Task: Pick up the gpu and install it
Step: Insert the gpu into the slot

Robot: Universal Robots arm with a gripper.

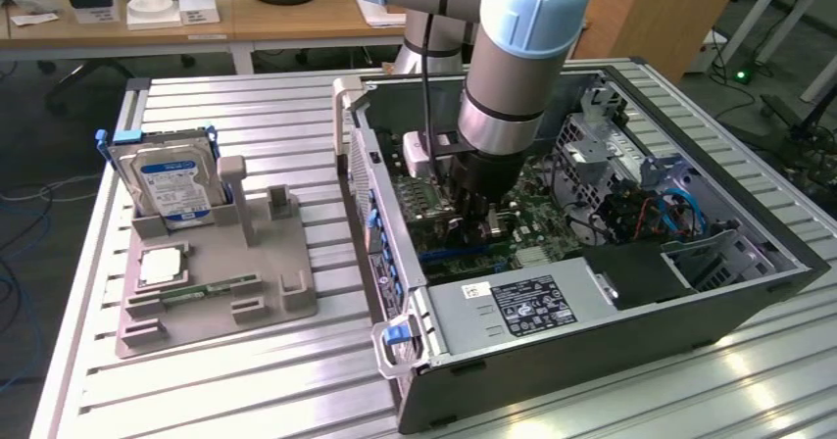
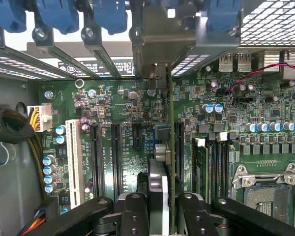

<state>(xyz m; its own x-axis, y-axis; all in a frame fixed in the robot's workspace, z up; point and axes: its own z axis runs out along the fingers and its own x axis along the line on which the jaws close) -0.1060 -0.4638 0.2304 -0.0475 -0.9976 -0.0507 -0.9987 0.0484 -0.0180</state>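
Note:
The gpu [image 2: 160, 147] appears edge-on in the wrist view as a thin card with a silvery metal bracket [image 2: 164, 39] at its far end. It stands upright over the green motherboard [image 2: 123, 105], lined up with the black expansion slots [image 2: 116, 157]; whether it is seated in a slot I cannot tell. My gripper [image 2: 160, 204] is shut on the card's near end, one black finger [image 2: 135, 211] on each side. In the exterior view my gripper [image 1: 471, 214] reaches down inside the open computer case [image 1: 732, 302], above the motherboard [image 1: 523, 233].
Left of the case stands a grey holder [image 1: 262, 302] with a silver hard drive [image 1: 171, 184], a chip [image 1: 163, 266] and a green memory stick [image 1: 210, 288]. The power supply [image 1: 523, 307] fills the case's near side. Blue slot clips [image 2: 108, 14], cables [image 2: 10, 128] and memory modules [image 2: 200, 167] surround the card.

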